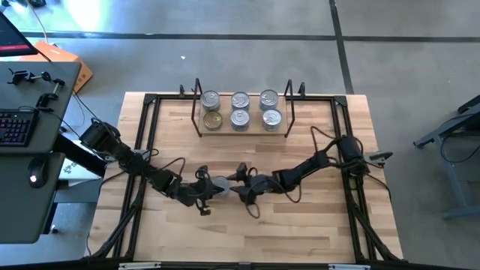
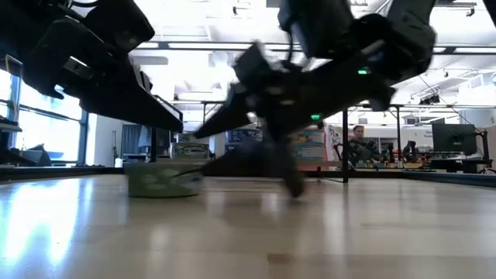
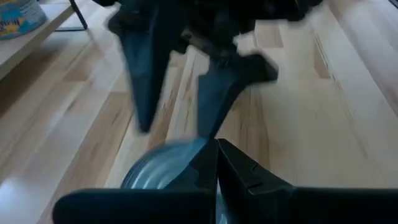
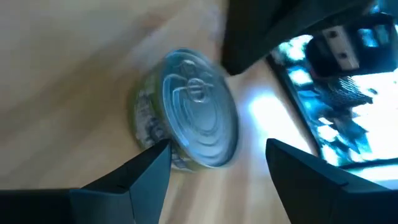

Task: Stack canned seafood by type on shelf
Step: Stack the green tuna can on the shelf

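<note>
**A:** So where's the loose tin sitting for you right now?

**B:** It's sitting flat on the table, lid up, mid-table and well in front of the shelf, which is already holding six tins in two rows. You're bringing both arms in on it. Your left gripper is pinched fully shut with nothing in it, and in its wrist view the tips are reaching across the lid to its far edge. Your right gripper is standing partly open, also empty.

**A:** Which one's actually lined up?

**B:** I'd say the right. In the right wrist view the tin is lying just ahead of the two fingers, a bit toward one of them, not yet between them. It's round, axis straight up, so you're only needing to centre it in the gap. The left one is nearer, but you're not grabbing anything with it closed.

**A:** Any label readable?

**B:** Not really. You're getting a greenish wrapper in the low view, too blurry to read. The lid has a pull tab. That's it.
</note>
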`<action>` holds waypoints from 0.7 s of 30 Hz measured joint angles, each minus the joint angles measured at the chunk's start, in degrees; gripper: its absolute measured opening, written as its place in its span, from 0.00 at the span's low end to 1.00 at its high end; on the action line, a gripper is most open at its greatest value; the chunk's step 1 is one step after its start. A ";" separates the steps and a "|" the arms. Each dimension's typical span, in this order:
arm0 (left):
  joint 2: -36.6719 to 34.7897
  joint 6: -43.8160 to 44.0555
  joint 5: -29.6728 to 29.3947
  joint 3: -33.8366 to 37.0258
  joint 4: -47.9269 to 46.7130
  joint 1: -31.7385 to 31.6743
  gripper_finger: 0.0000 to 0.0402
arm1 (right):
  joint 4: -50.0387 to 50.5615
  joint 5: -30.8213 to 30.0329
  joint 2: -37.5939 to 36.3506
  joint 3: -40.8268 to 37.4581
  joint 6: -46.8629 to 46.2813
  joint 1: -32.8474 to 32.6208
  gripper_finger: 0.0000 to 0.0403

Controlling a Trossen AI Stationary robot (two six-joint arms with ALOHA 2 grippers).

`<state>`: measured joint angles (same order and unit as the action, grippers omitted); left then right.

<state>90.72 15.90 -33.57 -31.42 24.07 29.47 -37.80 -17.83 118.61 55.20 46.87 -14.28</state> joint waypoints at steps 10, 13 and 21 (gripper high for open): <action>-0.75 -0.39 1.30 -0.83 -6.33 1.41 0.00 | 20.08 -9.17 3.92 13.07 -8.12 -0.07 0.63; -1.65 2.59 1.39 -3.68 -16.66 2.37 0.00 | 25.88 -10.00 1.58 13.20 -18.39 0.35 0.63; -1.14 14.25 7.47 -9.61 -32.13 1.17 0.12 | 33.57 -3.11 -4.09 13.09 -40.63 0.82 0.63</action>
<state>89.58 30.15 -26.10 -41.03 -8.06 30.64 -4.23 -20.93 114.51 68.29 6.24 -13.46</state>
